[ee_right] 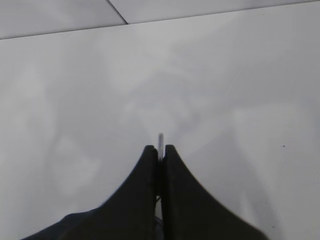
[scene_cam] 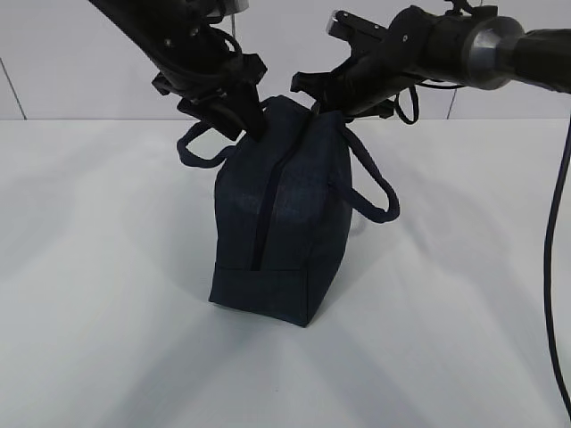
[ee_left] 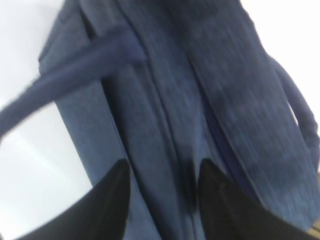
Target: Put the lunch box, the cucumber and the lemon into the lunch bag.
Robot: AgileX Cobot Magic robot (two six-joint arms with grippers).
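Lettering or logos cannot be made out on any visible face of the lunch bag [scene_cam: 278,214]. It stands upright on a plain white table [scene_cam: 107,294], against a pale panelled wall [scene_cam: 53,53]. The left gripper [ee_left: 162,192] is spread at the bag's top, fabric between its fingers. The right gripper [ee_right: 159,155] is pressed together on a thin metal piece [ee_right: 160,142].

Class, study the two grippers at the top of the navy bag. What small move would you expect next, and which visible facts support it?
Probably the left gripper closes on the top of the lunch bag: its jaws stand apart over the fabric, gripping nothing. The right gripper is shut on a thin metal piece, possibly the zipper pull. The bag stands upright and looks closed; no food shows.
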